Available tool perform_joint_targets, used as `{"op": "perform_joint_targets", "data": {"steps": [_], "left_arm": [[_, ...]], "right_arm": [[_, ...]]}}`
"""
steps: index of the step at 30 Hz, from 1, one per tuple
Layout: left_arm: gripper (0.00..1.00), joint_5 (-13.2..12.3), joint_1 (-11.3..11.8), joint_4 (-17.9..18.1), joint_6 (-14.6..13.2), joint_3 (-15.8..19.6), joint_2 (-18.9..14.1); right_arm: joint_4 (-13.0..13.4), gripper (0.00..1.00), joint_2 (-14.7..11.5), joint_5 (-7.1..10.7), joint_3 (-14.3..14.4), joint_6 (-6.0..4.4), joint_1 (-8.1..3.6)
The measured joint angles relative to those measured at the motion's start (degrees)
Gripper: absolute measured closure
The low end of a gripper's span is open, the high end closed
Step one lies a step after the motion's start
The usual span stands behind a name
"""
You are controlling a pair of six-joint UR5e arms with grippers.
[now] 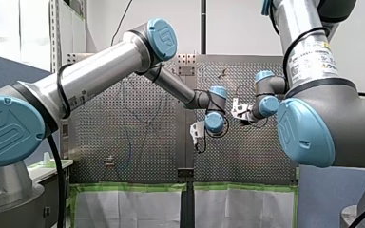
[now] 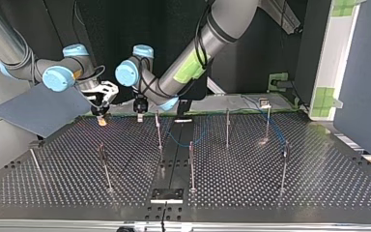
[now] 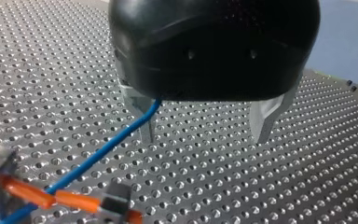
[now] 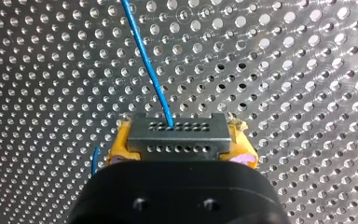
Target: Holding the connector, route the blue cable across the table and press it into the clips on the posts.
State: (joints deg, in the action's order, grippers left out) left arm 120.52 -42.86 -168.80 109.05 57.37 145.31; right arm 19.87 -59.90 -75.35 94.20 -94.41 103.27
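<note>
**Right tool has the connector; left tool stands open beside the cable**

Look first at the blue cable [image 4: 149, 70]. It is a thin, single strand with bright blue insulation. In the right wrist view it leaves the upper row of holes in the connector [image 4: 177, 135] and runs away from the tool over the perforated worktop [image 4: 307, 93].

The connector is a small grey block with two rows of small holes on the face you can see.

Your right tool [image 4: 179, 149] is closed on that block. Its yellow pads [image 4: 119, 150] press on the connector's two ends and nothing else is in the grip.

In the top view this tool hangs low at the far edge of the worktop, at the view's left half, with the left tool just beside it. The cable there is a faint blue line among the upright posts [image 2: 191, 164], trailing toward the view's right. The clips are too small to make out.

Your left tool [image 3: 205, 137] is spread wide, with its metal fingers [image 3: 142, 114] well apart just above the worktop and nothing held between them. The cable comes out from under its black body and crosses in front of one finger. You cannot tell whether it touches that finger.
</note>
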Motion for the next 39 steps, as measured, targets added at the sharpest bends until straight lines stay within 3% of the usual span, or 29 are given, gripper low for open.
{"op": "perform_joint_targets", "data": {"steps": [3,4,5,6,8,9,10,11,17,23,28,39], "left_arm": [[0.0,0.6,-0.1,0.0,0.0,-0.2,0.0],[0.09,0.8,-0.2,0.0,0.0,-0.2,0.0],[0.3,1.2,-0.2,0.0,-0.1,-0.3,0.0],[0.3,1.6,-0.3,0.0,-0.3,-0.3,0.0],[0.64,2.3,-0.5,0.1,-0.5,-0.3,0.0],[0.64,2.6,-0.5,0.2,-0.7,-0.3,0.0],[0.89,2.7,-0.6,0.2,-0.7,-0.3,0.0],[1.0,2.8,-0.6,0.3,-0.8,-0.3,0.0],[1.0,2.8,-0.7,0.2,-0.7,-0.9,0.0],[1.0,4.7,-1.2,-2.3,0.1,-1.9,-0.3],[1.0,6.2,-1.7,-3.5,0.6,-1.9,-1.5],[1.0,6.8,-2.8,-3.9,1.0,-1.9,-5.6]], "right_arm": [[0.0,0.98,0.0,0.01,0.0,0.0,-0.01],[0.0,0.98,0.0,0.01,0.0,0.0,-0.01],[0.0,0.98,0.0,0.01,0.0,0.0,0.0],[0.0,0.98,0.0,0.01,0.0,0.0,0.01],[0.1,0.98,0.0,0.01,0.0,0.0,0.07],[0.1,0.98,0.0,0.05,0.0,0.0,0.15],[0.1,0.98,0.0,0.11,0.0,0.0,0.2],[0.1,0.98,0.0,0.24,0.0,0.0,0.25],[0.0,0.98,-0.1,1.26,0.0,-0.05,0.53],[0.0,0.98,-0.5,1.34,-0.2,-0.45,0.79],[0.1,0.98,-1.6,1.45,-0.4,-1.84,0.83],[-0.6,0.98,-5.9,3.53,-2.3,-3.67,0.83]]}}
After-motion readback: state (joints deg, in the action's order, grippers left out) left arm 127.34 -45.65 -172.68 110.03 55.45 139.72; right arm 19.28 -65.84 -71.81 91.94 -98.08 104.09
